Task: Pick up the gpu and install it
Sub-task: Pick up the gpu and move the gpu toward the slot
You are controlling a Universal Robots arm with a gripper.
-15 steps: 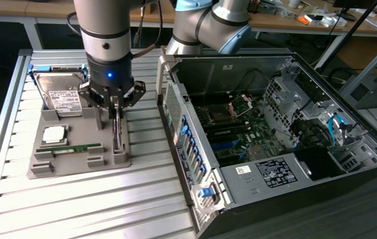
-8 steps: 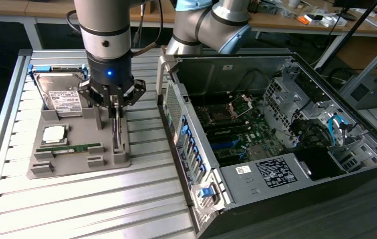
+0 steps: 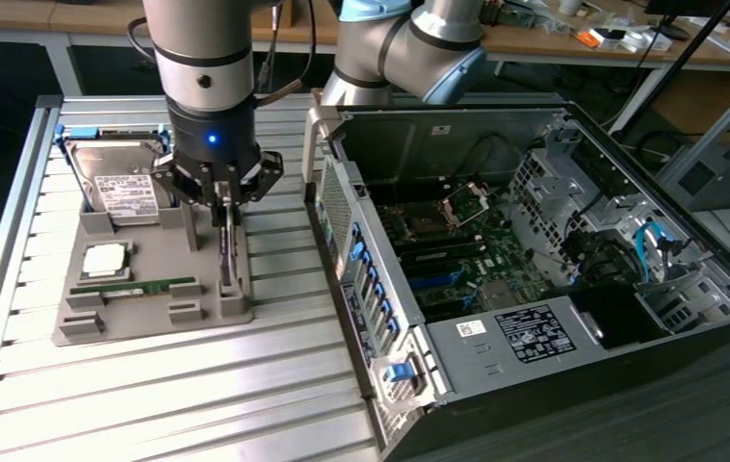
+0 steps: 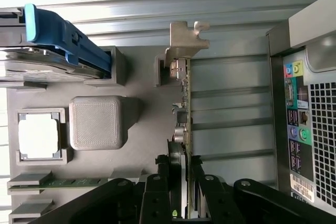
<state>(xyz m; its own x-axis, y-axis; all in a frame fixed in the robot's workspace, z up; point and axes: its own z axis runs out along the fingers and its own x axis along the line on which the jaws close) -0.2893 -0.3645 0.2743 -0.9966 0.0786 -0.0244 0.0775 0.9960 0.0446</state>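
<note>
The gpu (image 3: 227, 258) is a thin dark card standing on edge in the grey parts holder (image 3: 146, 318), at the side nearest the computer case. Straight above it, my gripper (image 3: 223, 207) reaches down with a finger on each face of the card. In the wrist view the gpu (image 4: 185, 93) runs away from the gripper (image 4: 184, 182) and ends in its silvery bracket (image 4: 185, 39). The black fingers (image 4: 157, 192) press against both faces of the board. Its lower edge looks level with the holder (image 4: 142, 145).
The holder also carries a hard drive (image 3: 121, 188) in a blue caddy, a CPU (image 3: 104, 258) and a green RAM stick (image 3: 134, 286). The open computer case (image 3: 673, 221) lies at the exterior view's right, motherboard (image 3: 468, 260) exposed. Its rear wall (image 4: 310, 103) is close beside the card.
</note>
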